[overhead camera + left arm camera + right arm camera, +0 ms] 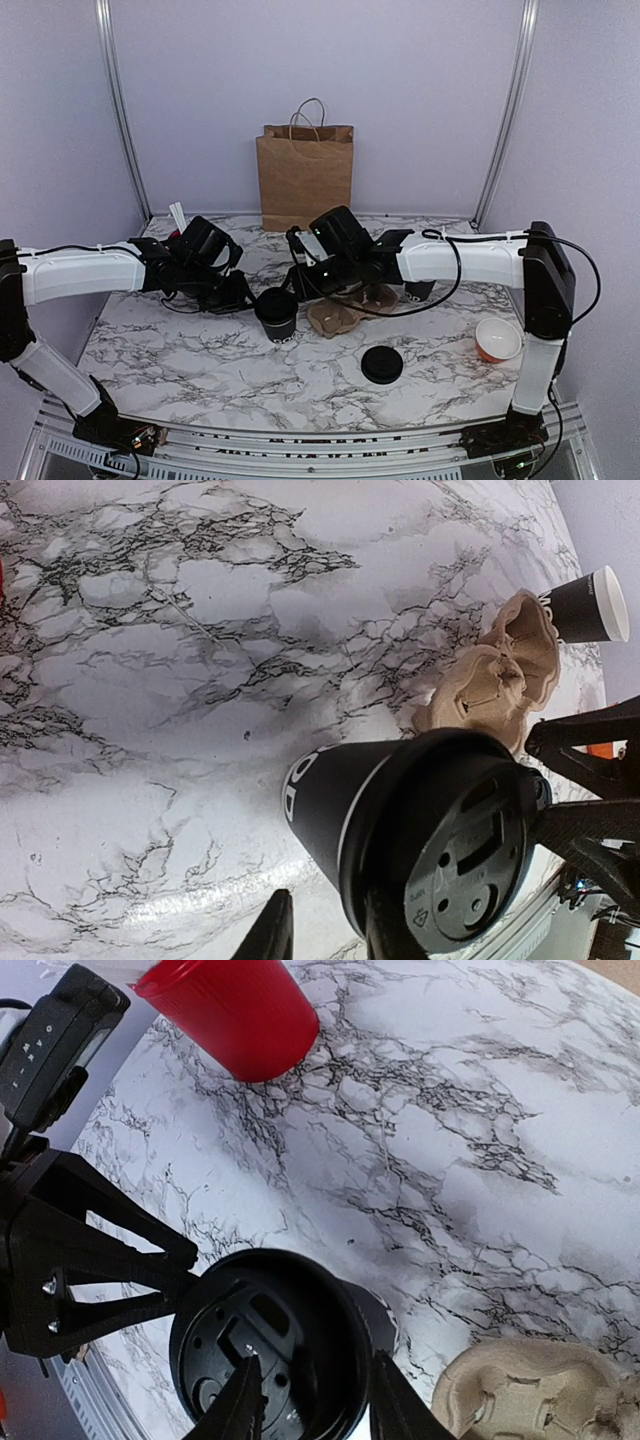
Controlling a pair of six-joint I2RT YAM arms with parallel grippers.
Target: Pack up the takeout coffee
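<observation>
- The takeout coffee stands upright on the table, right between our two hands. It wears a black lid on top.
- Our left hand is at one side of the cup, up by its lid.
- In the left hand's own camera, one finger shows beside the cup. The other finger crosses in front of the lid's edge.
- The left hand's fingers stand a little apart. We cannot tell if they squeeze the cup or only sit around it.
- Our right hand is at the other side of the cup, up by its top.
- One right finger is over the lid. The other is just outside the lid's edge, so the edge lies between them.
- The right hand's fingers are partly apart too. We cannot tell if they pinch the lid.
- The two hands come very close to each other across the lid.
- A brown cup tray lies just beside the right hand, on the side away from the left hand.
- A loose lid lies flat near the right hand, closer to the arm bases.
- A red cup stands behind the left hand, apart from the coffee.
- A paper bag stands upright well behind both hands.
</observation>
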